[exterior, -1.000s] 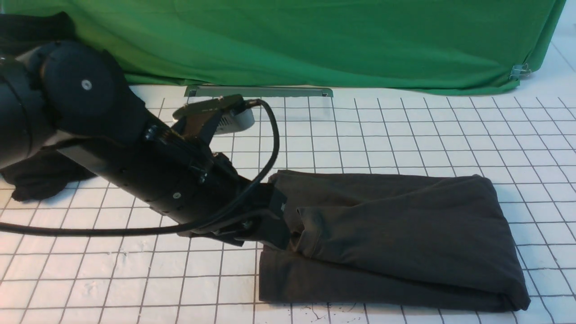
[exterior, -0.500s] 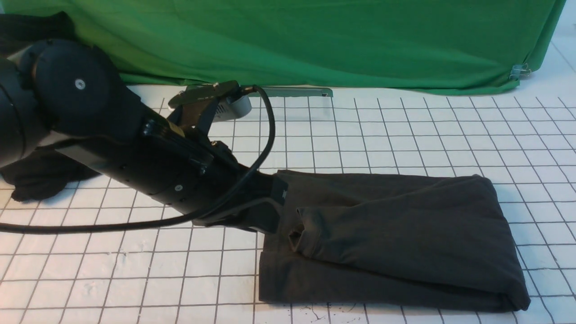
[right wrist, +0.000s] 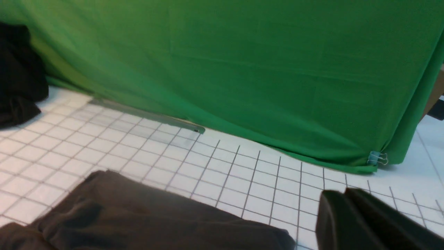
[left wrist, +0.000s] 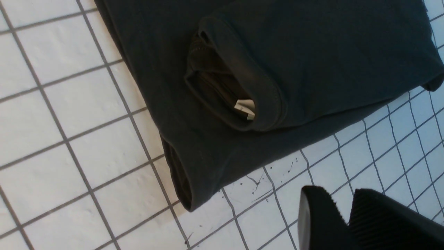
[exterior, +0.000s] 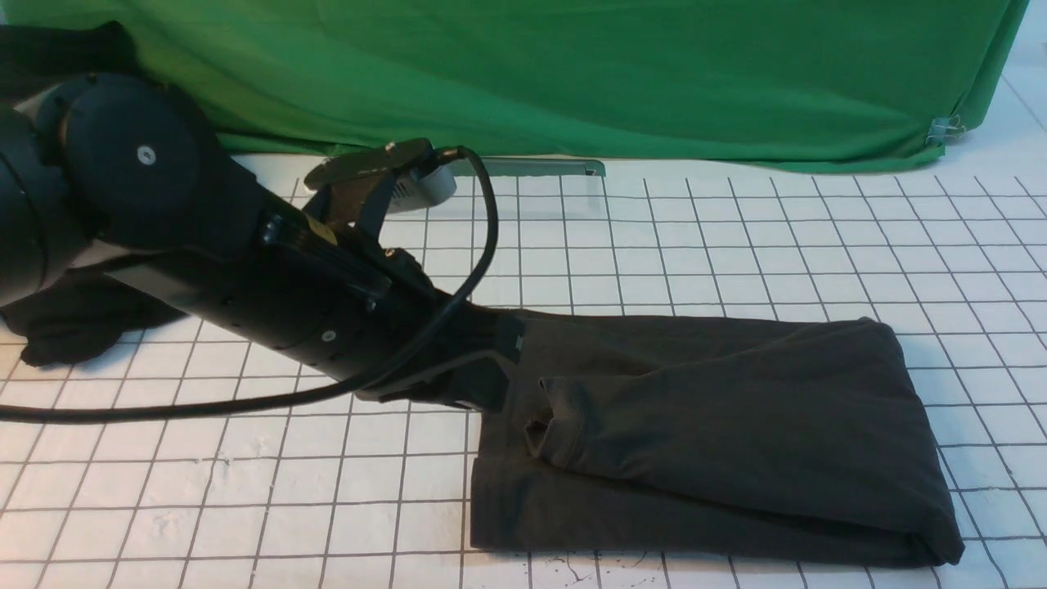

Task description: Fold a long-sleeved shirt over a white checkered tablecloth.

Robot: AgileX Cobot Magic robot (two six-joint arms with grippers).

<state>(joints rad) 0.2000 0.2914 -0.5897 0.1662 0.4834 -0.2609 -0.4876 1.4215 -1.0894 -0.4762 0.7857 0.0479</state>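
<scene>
The long-sleeved shirt (exterior: 720, 425) lies folded into a dark charcoal rectangle on the white checkered tablecloth (exterior: 245, 491). Its collar opening faces left, and a small white label (left wrist: 244, 107) shows inside it in the left wrist view. The logo print is hidden. My left gripper (exterior: 495, 368) hovers at the shirt's (left wrist: 242, 69) left edge, well above the cloth. In the left wrist view this gripper (left wrist: 334, 194) is partly open and holds nothing. My right gripper (right wrist: 341, 192) appears only in its own wrist view, shut and empty, high above the table.
A blacker heap of cloth (exterior: 74, 319) lies at the far left behind my left arm. The green backdrop (exterior: 572, 74) closes off the back, with a metal strip (exterior: 523, 167) at its foot and a binder clip (exterior: 945, 128) at its right corner.
My left gripper has moved slightly and partly closed near the shirt's collar edge. The shirt's left edge has settled slightly; the rest of it is unmoved.
</scene>
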